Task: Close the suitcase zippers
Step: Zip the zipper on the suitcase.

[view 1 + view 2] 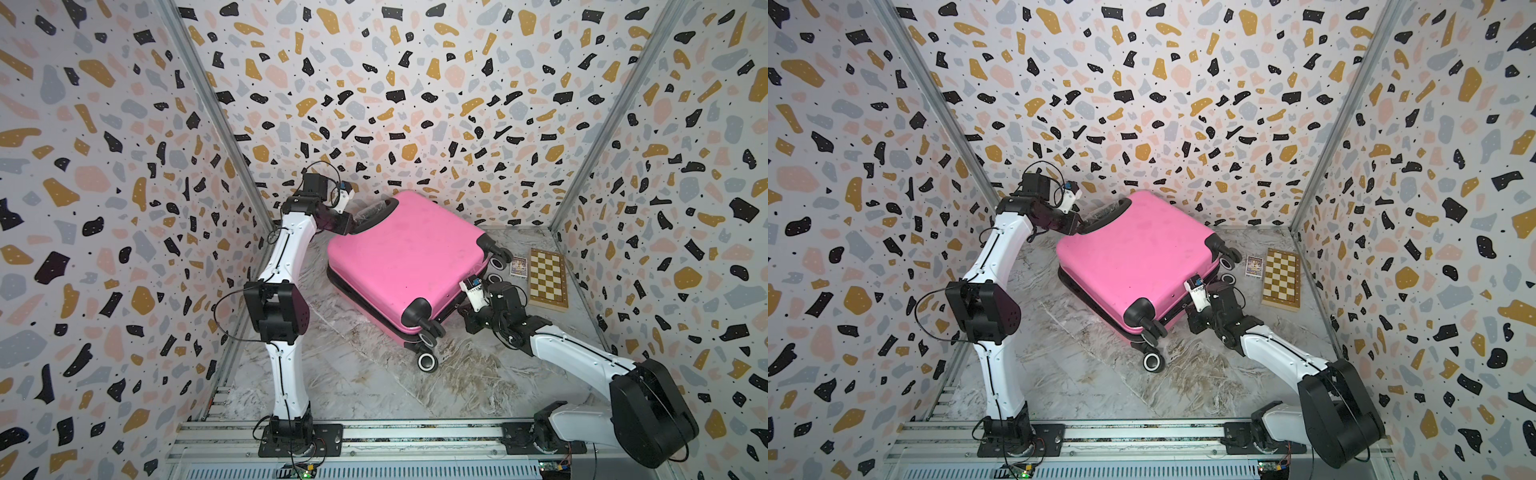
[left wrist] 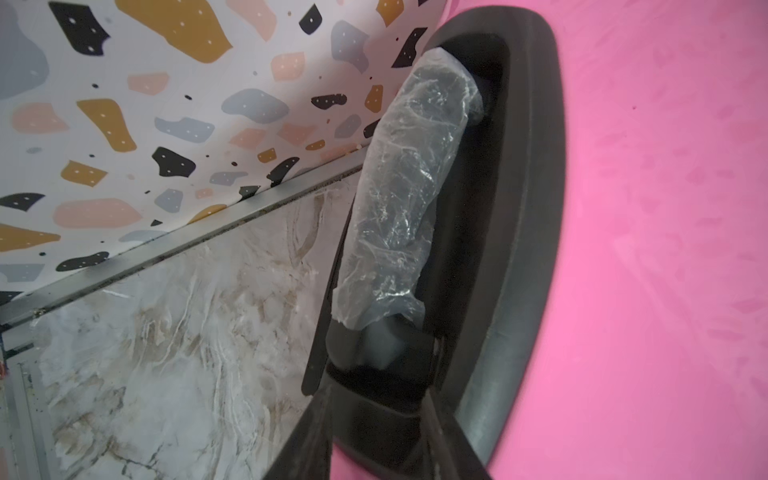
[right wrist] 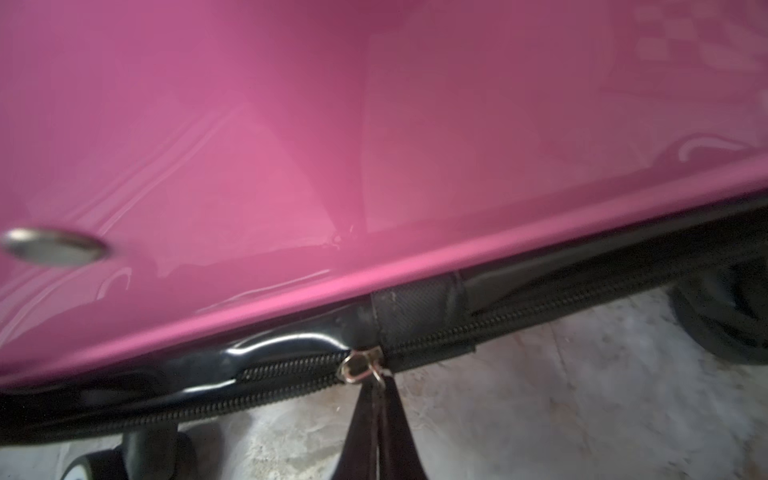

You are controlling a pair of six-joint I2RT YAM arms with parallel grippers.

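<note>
Pink suitcase (image 1: 399, 257) lying on table (image 1: 353, 374). At wheel-end seam, right claw (image 3: 376, 399) pinched shut on zipper pull (image 3: 361, 368). Around handle (image 2: 399, 199) base, left claw (image 2: 378, 392); whether gripping, cannot tell.

Right jaws pinched tight together.

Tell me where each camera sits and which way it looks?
Top views: high at the front, looking down and back at the suitcase; left arm and right arm show.
Left wrist: on the left arm, looking along the left gripper at the plastic-wrapped handle.
Right wrist: on the right arm, looking along the shut right gripper at the zipper pull.
Shared: the suitcase appears in all; both top views also show the chessboard.
</note>
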